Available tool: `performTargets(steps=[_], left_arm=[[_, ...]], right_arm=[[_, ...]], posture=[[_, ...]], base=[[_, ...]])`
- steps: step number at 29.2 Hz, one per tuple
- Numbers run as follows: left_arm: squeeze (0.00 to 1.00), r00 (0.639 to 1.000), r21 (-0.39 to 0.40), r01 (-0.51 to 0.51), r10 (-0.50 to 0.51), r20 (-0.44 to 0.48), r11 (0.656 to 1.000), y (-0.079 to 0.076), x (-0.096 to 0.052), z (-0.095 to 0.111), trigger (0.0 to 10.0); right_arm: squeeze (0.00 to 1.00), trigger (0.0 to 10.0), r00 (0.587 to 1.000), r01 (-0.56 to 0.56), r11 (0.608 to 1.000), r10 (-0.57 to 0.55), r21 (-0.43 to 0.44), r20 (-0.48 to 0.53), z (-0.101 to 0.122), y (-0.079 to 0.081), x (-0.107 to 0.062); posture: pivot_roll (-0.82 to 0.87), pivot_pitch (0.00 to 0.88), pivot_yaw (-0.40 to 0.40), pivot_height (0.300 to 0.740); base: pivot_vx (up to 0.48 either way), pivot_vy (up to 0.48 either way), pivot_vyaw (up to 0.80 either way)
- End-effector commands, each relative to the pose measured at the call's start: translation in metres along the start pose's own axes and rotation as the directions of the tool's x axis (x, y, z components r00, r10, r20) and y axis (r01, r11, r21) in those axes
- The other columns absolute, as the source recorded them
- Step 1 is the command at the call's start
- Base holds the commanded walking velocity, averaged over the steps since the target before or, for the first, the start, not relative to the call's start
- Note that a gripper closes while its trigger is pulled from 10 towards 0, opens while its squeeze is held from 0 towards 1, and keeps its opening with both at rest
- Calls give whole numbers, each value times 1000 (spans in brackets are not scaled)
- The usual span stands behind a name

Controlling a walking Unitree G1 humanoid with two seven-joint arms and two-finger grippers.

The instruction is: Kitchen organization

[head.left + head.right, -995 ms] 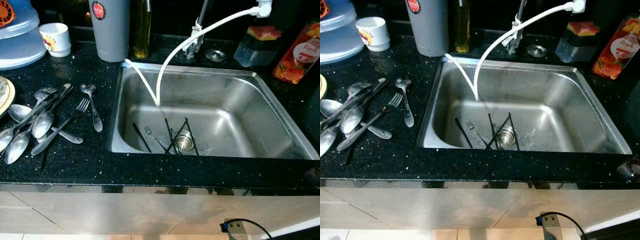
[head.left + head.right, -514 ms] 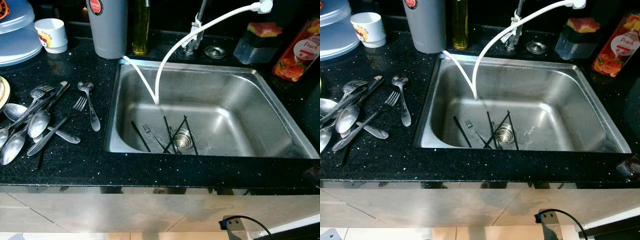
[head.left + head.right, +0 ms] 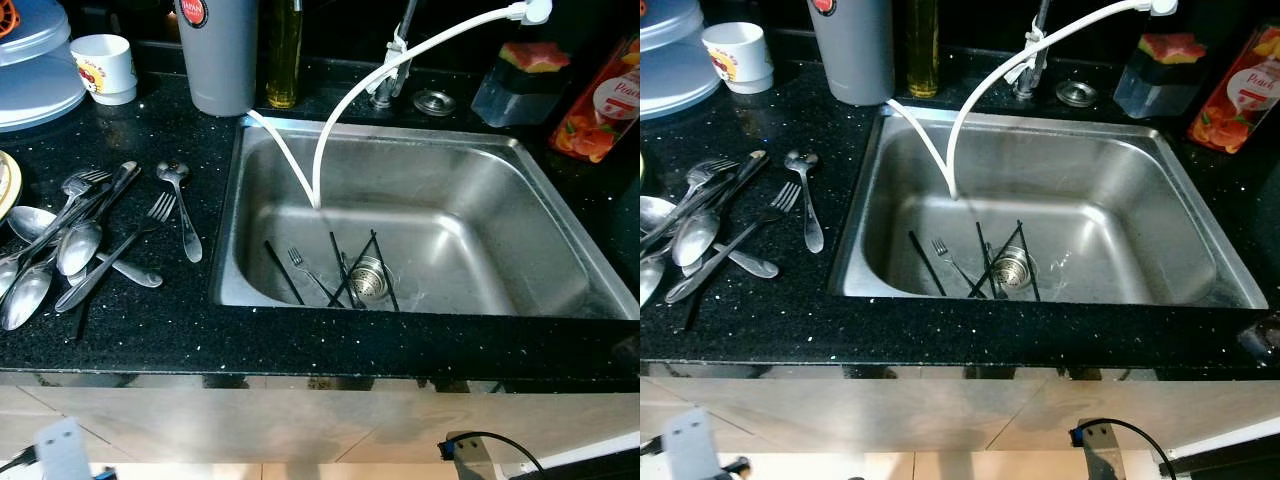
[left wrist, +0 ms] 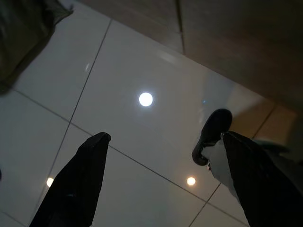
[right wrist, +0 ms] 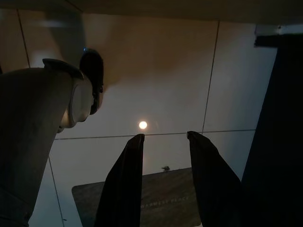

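Observation:
A steel sink is set in a black speckled counter. On its floor lie several black chopsticks and a small fork, crossed beside the drain strainer. To the sink's left, a loose pile of spoons and forks rests on the counter, with one spoon lying apart. Both arms hang low beside the cabinet. My left gripper is open wide over pale floor tiles. My right gripper is open with a narrower gap, nothing between its fingers.
A white hose loops from the tap into the sink. Along the back stand a grey canister, an oil bottle, a white cup, a lidded plastic tub, a sponge holder and a peach juice bottle.
The head view has shifted slightly; the counter things have not moved. A pale part of my left arm has come into view at the bottom left.

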State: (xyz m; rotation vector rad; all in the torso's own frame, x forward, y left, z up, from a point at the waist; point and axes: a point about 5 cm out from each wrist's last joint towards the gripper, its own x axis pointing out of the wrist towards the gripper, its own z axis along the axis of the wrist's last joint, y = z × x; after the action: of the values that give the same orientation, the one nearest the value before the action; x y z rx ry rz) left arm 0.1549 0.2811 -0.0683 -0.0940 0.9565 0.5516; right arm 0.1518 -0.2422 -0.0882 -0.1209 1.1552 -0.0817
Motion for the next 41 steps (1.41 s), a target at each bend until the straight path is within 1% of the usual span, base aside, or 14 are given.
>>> performTargets(steps=[1, 10, 16, 17, 18, 21, 23, 24, 27, 32, 33, 37, 39, 41], left_arm=[[0, 997, 67, 54, -51, -49, 996, -4, -1, -12, 10000], [0, 972, 205, 225, -205, -112, 953, -18, -4, -23, 10000], [0, 858, 355, 514, -472, -204, 781, -45, -19, -31, 10000], [0, 858, 355, 514, -472, -204, 781, -45, -19, -31, 10000], [0, 811, 406, 582, -537, -230, 705, -50, -27, -31, 10000], [0, 789, 421, 610, -567, -237, 672, -52, -30, -31, 10000], [0, 707, 462, 689, -657, -260, 559, -55, -41, -25, 10000], [0, 707, 462, 689, -657, -260, 559, -55, -41, -25, 10000], [0, 542, 524, 784, -777, -320, 332, -57, -67, -15, 10000], [0, 460, 555, 805, -812, -359, 211, -57, -83, -11, 10000], [0, 395, 578, 807, -837, -379, 119, -58, -96, -4, 10000], [0, 265, 621, 781, -866, -424, -65, -63, -122, 12, 10000], [0, 248, 622, 778, -866, -434, -89, -64, -126, 13, 10000], [0, 201, 638, 753, -865, -459, -163, -65, -139, 21, 10000]], right_arm=[[0, 10000, 1000, 8, 1000, -8, -5, -21, -6, -5, -1], [0, 10000, 1000, 3, 1000, -3, -9, -23, -6, -5, -1], [0, 10000, 1000, -1, 1000, 0, -15, -23, -6, -6, -1], [0, 10000, 1000, -1, 1000, 0, -15, -23, -6, -6, -1], [0, 10000, 1000, -1, 1000, 1, -17, -23, -6, -6, -1], [0, 10000, 1000, -2, 1000, 2, -18, -23, -6, -6, -1], [0, 10000, 1000, -2, 1000, 2, -20, -21, -5, -6, -1], [0, 10000, 1000, -2, 1000, 2, -20, -21, -5, -6, -1], [0, 10000, 1000, -4, 1000, 3, -23, -19, -4, -7, -1], [0, 10000, 1000, -4, 1000, 4, -24, -18, -4, -7, -1], [0, 10000, 1000, -4, 1000, 4, -23, -17, -3, -8, -1], [0, 10000, 1000, -6, 1000, 6, -21, -18, -3, -8, -1], [0, 10000, 1000, -6, 1000, 6, -20, -18, -3, -8, -1], [0, 10000, 1000, -5, 1000, 5, -17, -17, -3, -8, -1]], posture=[[147, 106, -70, 740], [142, 99, -66, 740], [142, 94, -69, 740], [142, 94, -69, 740], [142, 94, -69, 740], [141, 90, -69, 740], [143, 87, -71, 740], [143, 87, -71, 740], [143, 89, -75, 740], [144, 91, -76, 740], [142, 93, -76, 740], [137, 92, -77, 740], [136, 91, -75, 740], [135, 91, -76, 740]], base=[[0, 0, 0], [0, 0, 0], [0, 0, 0], [0, 0, 0], [0, 0, 0], [0, 0, 0], [0, 0, 0], [0, 0, 0], [0, 0, 0], [0, 0, 0], [0, 0, 0], [0, 0, 0], [0, 0, 0], [0, 0, 0]])
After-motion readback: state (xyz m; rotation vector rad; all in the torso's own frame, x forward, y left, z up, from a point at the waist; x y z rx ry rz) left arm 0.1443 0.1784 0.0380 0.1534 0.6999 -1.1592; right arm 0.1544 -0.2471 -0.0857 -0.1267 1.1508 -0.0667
